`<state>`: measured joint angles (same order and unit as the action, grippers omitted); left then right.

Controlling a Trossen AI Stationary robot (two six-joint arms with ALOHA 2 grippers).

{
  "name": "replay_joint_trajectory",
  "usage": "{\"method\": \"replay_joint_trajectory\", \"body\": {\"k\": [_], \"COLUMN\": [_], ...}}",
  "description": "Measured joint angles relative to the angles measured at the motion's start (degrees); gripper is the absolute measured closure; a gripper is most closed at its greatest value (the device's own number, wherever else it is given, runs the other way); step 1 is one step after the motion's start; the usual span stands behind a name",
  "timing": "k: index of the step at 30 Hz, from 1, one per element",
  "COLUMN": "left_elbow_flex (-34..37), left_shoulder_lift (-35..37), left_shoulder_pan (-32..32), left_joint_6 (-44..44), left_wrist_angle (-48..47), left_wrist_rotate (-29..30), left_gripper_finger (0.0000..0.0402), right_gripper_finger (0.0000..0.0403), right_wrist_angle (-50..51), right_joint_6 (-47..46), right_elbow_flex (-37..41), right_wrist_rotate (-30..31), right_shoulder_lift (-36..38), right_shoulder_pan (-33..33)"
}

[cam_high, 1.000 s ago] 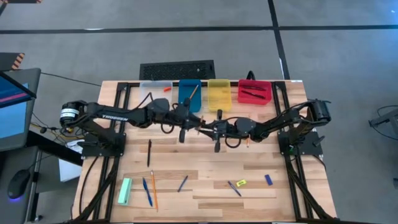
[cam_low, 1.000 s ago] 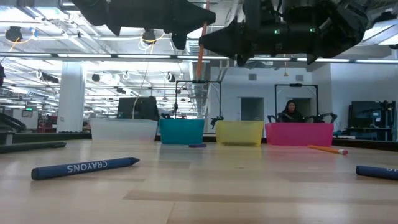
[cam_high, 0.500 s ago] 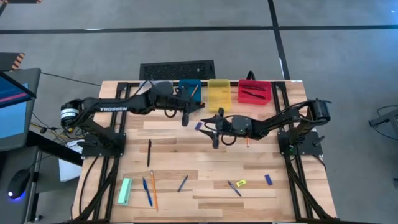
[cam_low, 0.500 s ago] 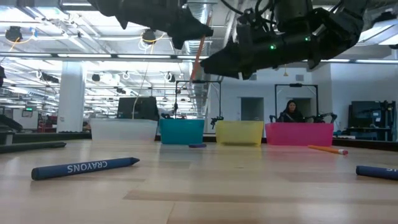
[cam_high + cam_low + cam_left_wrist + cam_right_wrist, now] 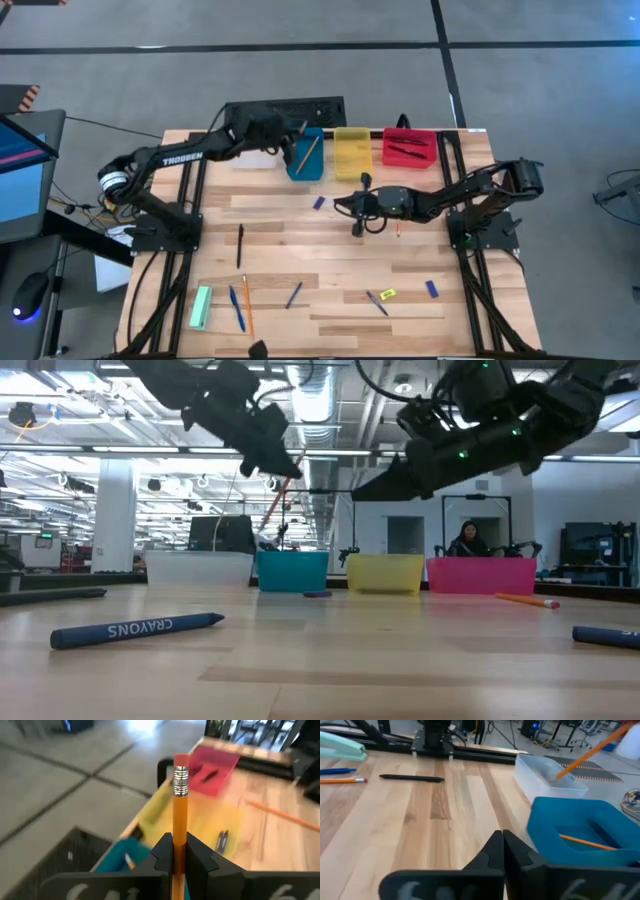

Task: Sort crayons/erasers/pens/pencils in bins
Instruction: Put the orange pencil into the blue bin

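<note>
Your left gripper [image 5: 179,851] has its jaws clamped on a pencil [image 5: 303,153] over the blue bin [image 5: 306,168], upper centre; released tilted, it could tip out. Right gripper [image 5: 343,204] jaws are closed, empty.

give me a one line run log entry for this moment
left hand: shut on pencil, above blue bin | right hand: shut, holding nothing, mid-table | red bin: holds pens

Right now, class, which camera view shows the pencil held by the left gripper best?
The left wrist view: the pencil stands upright, clamped in the left gripper, eraser end clear. The high view shows it as a thin orange stick above the blue bin; the low view shows a slanted line; the right wrist view catches it far off.
</note>
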<state>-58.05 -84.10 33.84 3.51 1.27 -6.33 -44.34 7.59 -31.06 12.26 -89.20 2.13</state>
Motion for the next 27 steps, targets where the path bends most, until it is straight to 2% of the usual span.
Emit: {"method": "replay_joint_trajectory", "body": {"k": [4, 9, 15, 21, 27], "left_elbow_flex": [-4.6, -16.23, -28.5, -32.46, -32.68], "left_shoulder_lift": [-5.03, -14.86, -25.35, -31.57, -33.28], "left_shoulder_pan": [1.4, 2.85, 4.35, 4.58, 4.58], "left_joint_6": [-0.62, 0.18, -0.1, -1.15, -2.97], "left_wrist_angle": [-5.24, -16.02, -25.93, -26.21, -27.48], "left_wrist_rotate": [-0.65, -2.45, -5.35, -6.84, -6.88], "left_gripper_finger": [0.0392, 0.0392, 0.0392, 0.0392, 0.0392], "right_gripper_finger": [0.0385, 0.0399, 0.0394, 0.0399, 0.0396], "right_wrist_angle": [-2.77, -3.22, -3.75, -3.93, -3.75], "right_joint_6": [-0.03, -1.03, -1.08, 0.35, 1.82], "right_elbow_flex": [2.02, 2.33, 2.33, 2.33, 2.32], "right_wrist_rotate": [-0.03, -0.1, -0.21, -0.21, -0.23], "right_shoulder_lift": [0.06, 0.06, 0.06, 0.06, 0.05], "right_shoulder_pan": [1.12, 1.69, 0.41, -0.9, -1.37]}}
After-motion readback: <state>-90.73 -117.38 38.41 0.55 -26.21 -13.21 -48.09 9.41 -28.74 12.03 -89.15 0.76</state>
